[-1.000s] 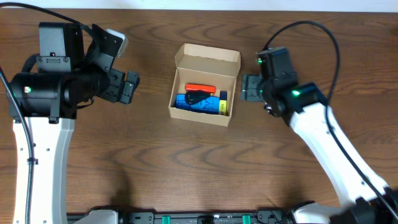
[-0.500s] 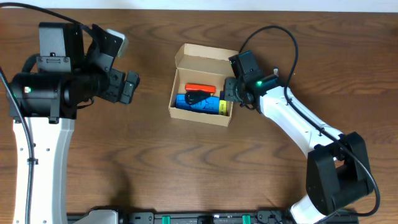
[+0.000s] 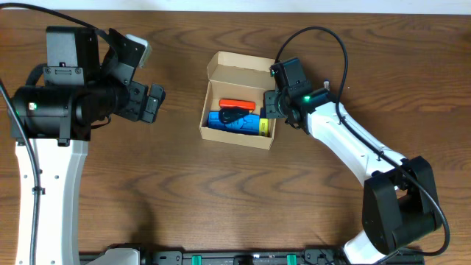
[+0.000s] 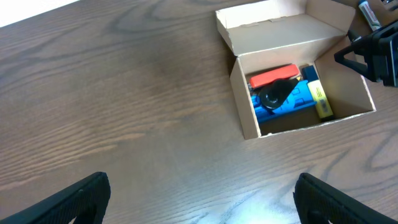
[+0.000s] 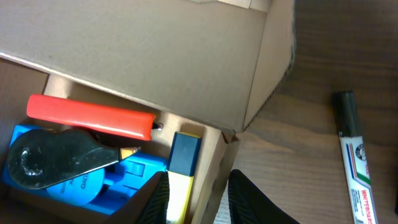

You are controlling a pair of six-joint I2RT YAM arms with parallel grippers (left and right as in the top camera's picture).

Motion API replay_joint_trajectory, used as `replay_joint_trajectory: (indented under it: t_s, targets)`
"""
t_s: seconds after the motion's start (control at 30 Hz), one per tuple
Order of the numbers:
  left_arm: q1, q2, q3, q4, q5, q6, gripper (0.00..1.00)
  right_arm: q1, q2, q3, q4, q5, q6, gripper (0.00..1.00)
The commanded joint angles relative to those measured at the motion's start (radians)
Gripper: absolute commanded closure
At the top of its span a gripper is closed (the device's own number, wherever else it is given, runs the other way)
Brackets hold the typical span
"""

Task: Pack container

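The container [image 3: 246,65], a tan cardboard box with its flap lid standing open at the back, sits mid-table. Inside lie an orange marker [image 3: 237,104], a blue item under a black piece [image 3: 229,119] and a yellow-and-blue highlighter [image 3: 263,124]. My right gripper [image 3: 271,105] straddles the box's right wall. In the right wrist view [image 5: 202,202] one finger is inside by the highlighter [image 5: 181,168] and the other outside; a narrow gap shows on the inner side. My left gripper [image 3: 156,103] hangs wide open left of the box, over bare table [image 4: 199,205].
A dark marker with a white label [image 5: 351,155] lies on the wood just right of the box, also seen at the top right of the left wrist view [image 4: 368,12]. The right arm's cable loops above the box's right side.
The right gripper moved left from beside the box onto its right wall, and its jaws narrowed around that wall. The left arm and the box stayed put.
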Motion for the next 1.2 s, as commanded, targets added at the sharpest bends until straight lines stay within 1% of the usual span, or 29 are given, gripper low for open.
replay_joint_trajectory:
  t_s: [0.0,0.1,0.23,0.43,0.7,0.9,1.17]
  targets:
    - [0.002,-0.002,0.005,-0.002,-0.001,0.006,0.05,0.008,0.019,-0.002,0.01,0.003,-0.039,0.69]
    - [0.002,-0.002,0.005,-0.002,-0.001,0.006,0.05,0.008,0.028,-0.002,0.02,0.003,-0.053,0.7]
    - [0.002,-0.002,0.005,-0.002,-0.001,0.006,0.05,0.007,0.047,-0.002,0.013,0.003,-0.039,0.69]
    - [0.002,-0.002,0.005,-0.002,-0.001,0.006,0.05,0.007,0.063,-0.002,0.016,0.004,-0.04,0.72]
    - [0.002,-0.002,0.005,-0.002,0.0,0.006,0.05,0.008,0.063,-0.002,0.062,0.019,-0.135,0.77]
    - [0.002,-0.002,0.005,-0.002,-0.001,0.006,0.05,0.008,0.063,-0.002,0.078,0.019,-0.211,0.78]
    - [0.002,-0.002,0.005,-0.002,-0.001,0.006,0.05,0.008,0.063,-0.002,0.081,0.019,-0.306,0.81]
